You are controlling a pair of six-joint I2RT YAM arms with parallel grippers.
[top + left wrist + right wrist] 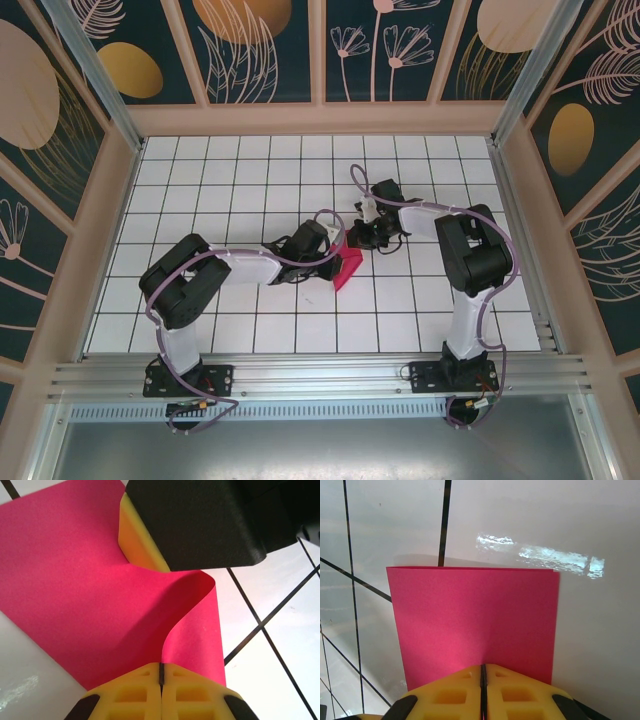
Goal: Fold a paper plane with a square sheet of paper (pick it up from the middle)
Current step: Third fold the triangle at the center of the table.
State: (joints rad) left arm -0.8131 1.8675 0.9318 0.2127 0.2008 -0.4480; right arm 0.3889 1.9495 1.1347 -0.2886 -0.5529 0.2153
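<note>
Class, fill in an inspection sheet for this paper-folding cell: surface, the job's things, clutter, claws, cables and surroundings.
Surface: white tiled table, glossy, with dark grid lines.
Job's things: pink sheet of paper, bent in a curve between the two claws; no plane shape yet.
Clutter: nothing seen.
Claws: left claw shut on one edge of the sheet; right claw shut on another edge, its fingers pressed together.
Cables: purple cables loop clear of the sheet.
Surroundings: teal floral wall panels; metal rail at the near edge.
</note>
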